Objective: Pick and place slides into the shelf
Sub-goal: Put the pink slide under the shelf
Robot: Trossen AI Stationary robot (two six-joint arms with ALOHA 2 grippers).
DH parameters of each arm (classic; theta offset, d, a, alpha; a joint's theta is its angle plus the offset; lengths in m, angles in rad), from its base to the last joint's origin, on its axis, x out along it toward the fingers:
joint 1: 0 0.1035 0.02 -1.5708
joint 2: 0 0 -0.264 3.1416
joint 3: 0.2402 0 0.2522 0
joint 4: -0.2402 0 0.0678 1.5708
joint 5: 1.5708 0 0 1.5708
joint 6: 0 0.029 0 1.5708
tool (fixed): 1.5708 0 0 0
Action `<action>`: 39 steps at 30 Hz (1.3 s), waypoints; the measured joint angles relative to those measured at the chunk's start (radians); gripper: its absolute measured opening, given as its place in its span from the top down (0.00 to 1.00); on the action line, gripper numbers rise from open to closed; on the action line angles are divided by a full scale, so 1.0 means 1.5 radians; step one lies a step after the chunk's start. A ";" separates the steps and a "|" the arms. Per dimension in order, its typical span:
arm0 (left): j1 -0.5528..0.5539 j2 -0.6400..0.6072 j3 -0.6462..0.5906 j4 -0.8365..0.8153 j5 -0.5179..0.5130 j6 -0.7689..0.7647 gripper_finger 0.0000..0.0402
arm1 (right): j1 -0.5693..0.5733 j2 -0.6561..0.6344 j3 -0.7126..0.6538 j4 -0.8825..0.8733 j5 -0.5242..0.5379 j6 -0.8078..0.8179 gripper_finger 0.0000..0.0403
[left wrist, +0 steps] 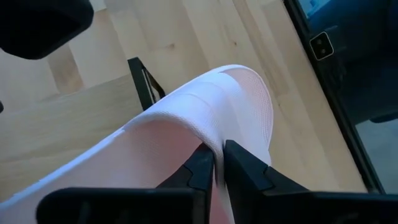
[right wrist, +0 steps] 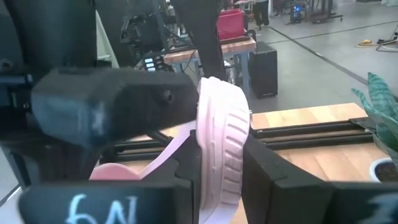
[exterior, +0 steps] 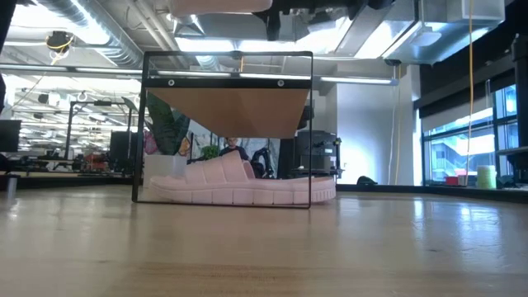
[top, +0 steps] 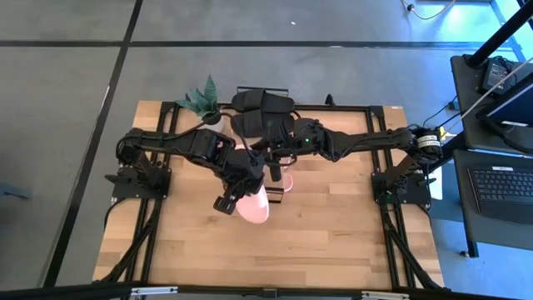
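Slides are seen in several places at this moment. One light pink slide (left wrist: 205,124) is clamped by the left gripper (left wrist: 218,163), whose two dark fingers are pinched together on the edge of its wide strap. In the high view this slide (top: 254,202) is held above the middle of the wooden surface (top: 333,233), with the left gripper (top: 236,193) just in front of the shelf (top: 275,175). The same light pink slide (right wrist: 221,158) is clamped on edge between the fingers of the right gripper (right wrist: 219,174), its ribbed sole turned toward the wrist camera. In the high view the right gripper (top: 275,161) is placed over the shelf, close beside the left arm.

From the low view, the shelf (exterior: 227,107) is shown as a thin black frame with a light wood top board, standing on the surface (exterior: 264,247). Under that board, a pink slide (exterior: 247,186) lies flat on the surface within the frame, its heel reaching just past the frame's post.

A pair of black slides (top: 262,112) is seen on the far part of the shelf's top board, one touching the other. A small green plant (top: 202,102) stands beside them at the far left.
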 joint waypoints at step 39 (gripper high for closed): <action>-0.075 -0.374 -0.236 0.224 -0.192 -0.067 0.54 | -0.104 -0.444 -0.054 -0.366 0.160 0.083 0.82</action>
